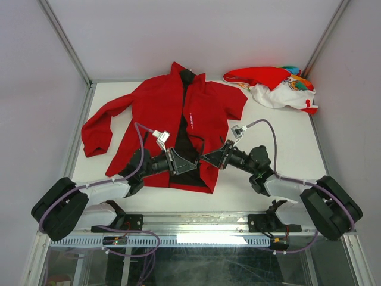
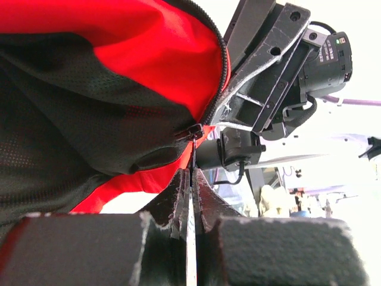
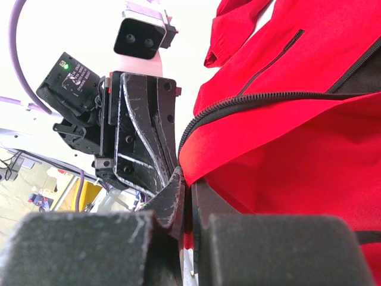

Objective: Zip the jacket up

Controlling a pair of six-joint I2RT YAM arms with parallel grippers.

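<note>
Jacket: your large red long-sleeved jacket [image 1: 158,110] lies flat on the white table [image 1: 292,134], front open, black lining showing.
Left gripper [image 2: 191,179]: jaws pressed together on the thin zipper pull [image 2: 194,152] at the hem.
Right gripper [image 3: 186,187]: jaws together, pinching the red front edge beside the pull.

Top external: fixed high behind the arm bases, facing down and forward, far enough to hold the whole table [image 1: 268,179], the jacket [image 1: 161,107] and both arms. Left wrist: low behind the left gripper [image 2: 191,179], facing along it, hard against the jacket's front edge, the right gripper [image 2: 268,71] just beyond. Right wrist: the mirror case, facing the left gripper; all three views share that front edge between the grippers.
</note>
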